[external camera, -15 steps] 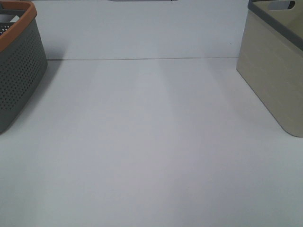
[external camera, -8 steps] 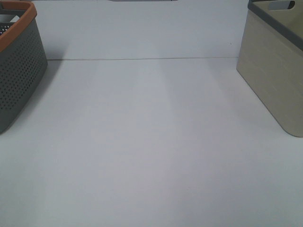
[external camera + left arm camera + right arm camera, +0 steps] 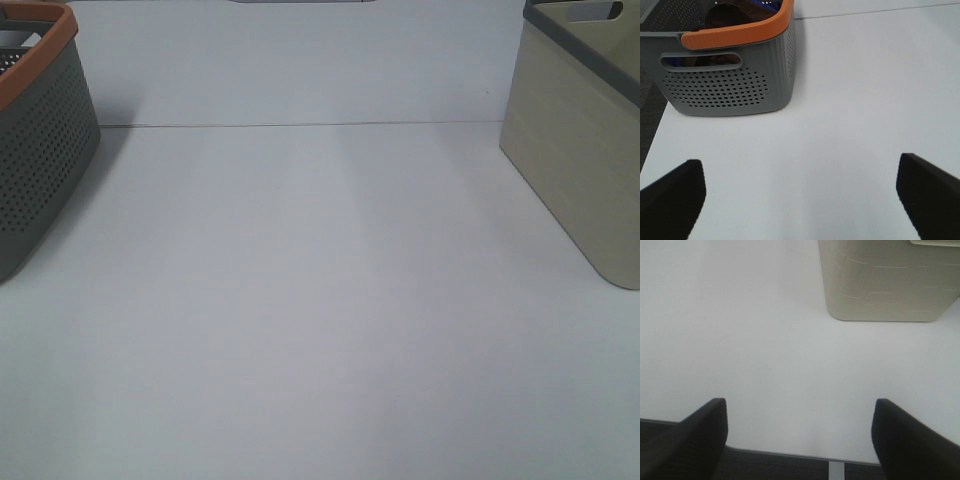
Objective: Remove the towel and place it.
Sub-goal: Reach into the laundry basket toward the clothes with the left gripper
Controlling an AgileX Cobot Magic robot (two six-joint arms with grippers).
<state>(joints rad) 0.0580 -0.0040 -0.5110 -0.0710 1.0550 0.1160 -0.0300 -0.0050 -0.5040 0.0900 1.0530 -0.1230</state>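
Note:
A grey perforated basket with an orange rim stands at the table's far left. In the left wrist view the basket holds dark brown and blue fabric, mostly hidden by the rim; I cannot tell which piece is the towel. My left gripper is open and empty, over bare table a short way from the basket. My right gripper is open and empty near the table's edge. Neither gripper shows in the exterior high view.
A beige bin with a grey rim stands at the far right and also shows in the right wrist view. The white table lies between the two containers. Its edge and dark floor show below the right gripper.

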